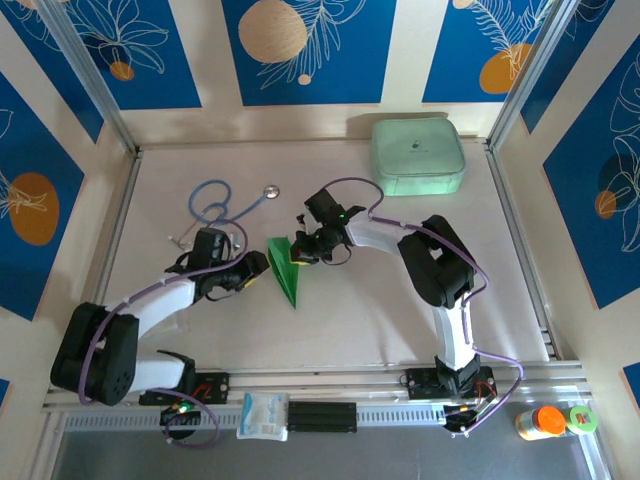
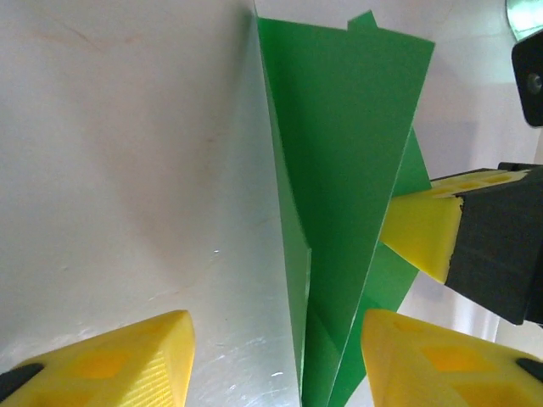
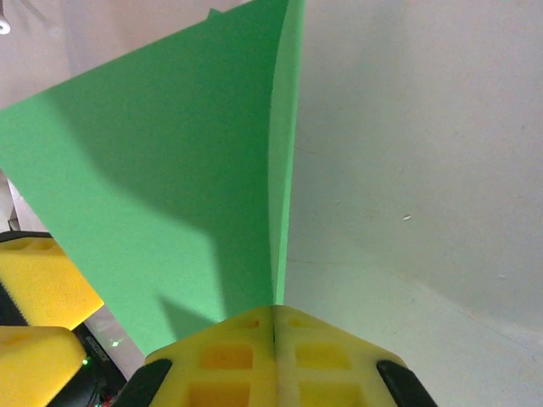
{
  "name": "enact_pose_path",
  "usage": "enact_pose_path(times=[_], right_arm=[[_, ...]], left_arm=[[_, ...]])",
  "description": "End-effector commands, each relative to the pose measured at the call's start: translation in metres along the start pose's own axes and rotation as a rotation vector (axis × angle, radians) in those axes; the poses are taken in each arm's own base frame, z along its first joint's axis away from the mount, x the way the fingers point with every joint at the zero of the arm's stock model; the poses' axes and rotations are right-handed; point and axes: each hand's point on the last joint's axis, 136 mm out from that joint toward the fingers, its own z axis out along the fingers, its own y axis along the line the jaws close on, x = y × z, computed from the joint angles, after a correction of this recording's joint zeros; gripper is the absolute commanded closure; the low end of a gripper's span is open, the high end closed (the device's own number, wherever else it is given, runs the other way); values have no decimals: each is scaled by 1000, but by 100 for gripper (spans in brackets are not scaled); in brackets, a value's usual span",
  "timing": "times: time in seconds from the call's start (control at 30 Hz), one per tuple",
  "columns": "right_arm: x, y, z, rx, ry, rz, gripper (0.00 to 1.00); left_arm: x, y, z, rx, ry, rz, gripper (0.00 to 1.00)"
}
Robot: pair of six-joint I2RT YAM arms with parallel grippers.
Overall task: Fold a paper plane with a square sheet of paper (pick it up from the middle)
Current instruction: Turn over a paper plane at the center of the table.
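The bright green paper, folded into a narrow pointed paper plane (image 1: pixel 286 272), lies mid-table with its tip toward the near edge. In the left wrist view the plane (image 2: pixel 339 170) stands on edge with a centre crease and a wing. My right gripper (image 1: pixel 300 252) is shut on its wide end, and the pressed-together yellow pads (image 3: pixel 274 326) pinch the paper's edge (image 3: pixel 170 186). My left gripper (image 1: pixel 256 272) is open. Its fingertips (image 2: pixel 127 365) sit on either side of the plane's narrow part, the left pad apart from the paper. The right gripper's finger (image 2: pixel 420 229) shows beside the wing.
A pale mint zip case (image 1: pixel 418 156) stands at the back right. A blue stethoscope (image 1: pixel 215 205) lies at the back left, close behind the left arm. A white packet (image 1: pixel 265 415) and an orange-capped bottle (image 1: pixel 540 422) sit on the near rail.
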Motion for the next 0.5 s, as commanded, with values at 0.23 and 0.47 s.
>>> enact_pose_path(times=[0.23,0.47], right_arm=[[8,-8,9,-23,35,31,98],[9,-10,10,-25,39,41,98]], left_arm=[[-14,-18,18,30,16,7,63],[-18,-16,33,10,47,6,70]])
